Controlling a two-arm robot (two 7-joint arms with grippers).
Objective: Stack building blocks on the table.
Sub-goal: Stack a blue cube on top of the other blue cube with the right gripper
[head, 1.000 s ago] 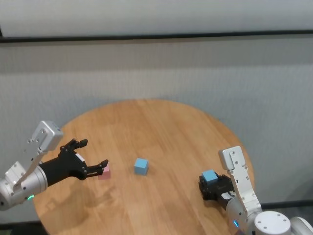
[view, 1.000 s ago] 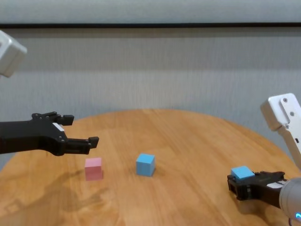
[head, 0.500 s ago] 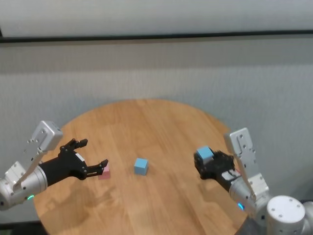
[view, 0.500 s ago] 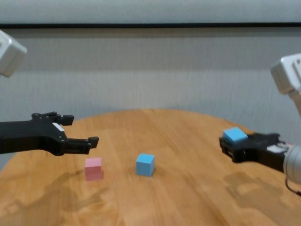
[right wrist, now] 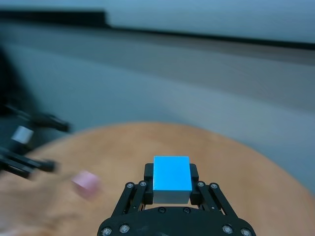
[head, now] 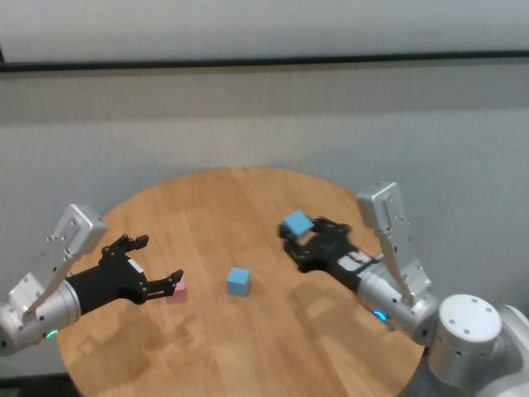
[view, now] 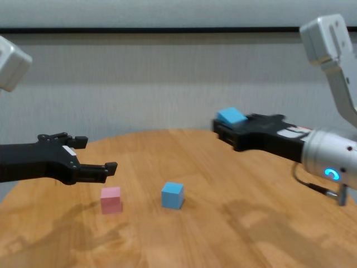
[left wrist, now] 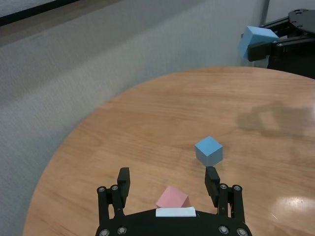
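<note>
Right gripper point(head: 299, 240), clamped on a blue cube point(head: 295, 222), carries it aloft, probably toward the loose blue cube point(head: 238, 281) below-left, needing alignment before lowering.

Behind the work area we see a pale grey wall point(head: 264, 124) with a fine, fabric-like texture running the full width of the head view. A thin dark horizontal strip point(head: 264, 61) crosses it high up, and above that strip we see a lighter, almost white band of wall point(head: 264, 25). The same grey surface and dark line appear in the chest view. Light is soft and even, and we see faint blurred shadows lying on the wood surface below.
</note>
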